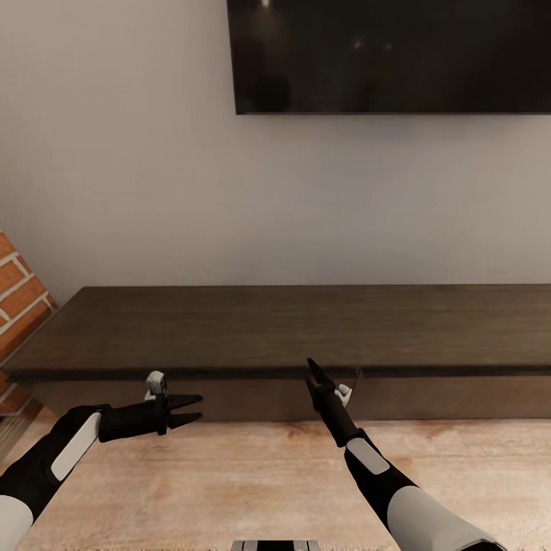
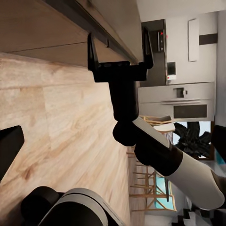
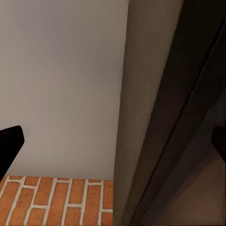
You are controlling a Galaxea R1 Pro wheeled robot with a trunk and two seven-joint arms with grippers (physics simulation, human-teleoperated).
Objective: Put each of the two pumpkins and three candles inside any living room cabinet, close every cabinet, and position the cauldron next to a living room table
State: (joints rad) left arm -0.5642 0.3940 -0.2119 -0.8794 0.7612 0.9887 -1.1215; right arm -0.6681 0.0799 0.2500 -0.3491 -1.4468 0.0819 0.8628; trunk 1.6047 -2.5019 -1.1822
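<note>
Head view, from the left: a strip of red brick wall (image 1: pixel 19 295) is cut off by the picture's edge. Next comes the long low dark-brown wooden cabinet (image 1: pixel 291 325), standing on the pale wood-plank floor (image 1: pixel 229 482) against a plain grey-white wall (image 1: pixel 122 168); its top is bare and its right end runs out of the picture. The drawer fronts sit in shadow under the overhanging top, so the seams between them are hard to make out, though the front looks flush and closed.

The left gripper (image 1: pixel 191 409) hangs just in front of the cabinet's lower front, its two black fingers pointing right, parted a little with nothing between them. Further right, the right gripper (image 1: pixel 315 375) points up at the cabinet's top edge. Seen edge-on here, its spread cannot be judged; in the left wrist view the same right gripper (image 2: pixel 120 44) shows its fingers spread wide and empty, one tip below and the other above the level of the cabinet's top edge (image 2: pixel 99 26); whether they touch it is unclear.

Above on the right, a wall-mounted black television screen (image 1: pixel 390 53) is cropped at the top and right edges.

The right wrist view shows the cabinet's dark end (image 3: pixel 174 117) blurred at close range, with brick (image 3: pixel 56 200) below the grey wall.
</note>
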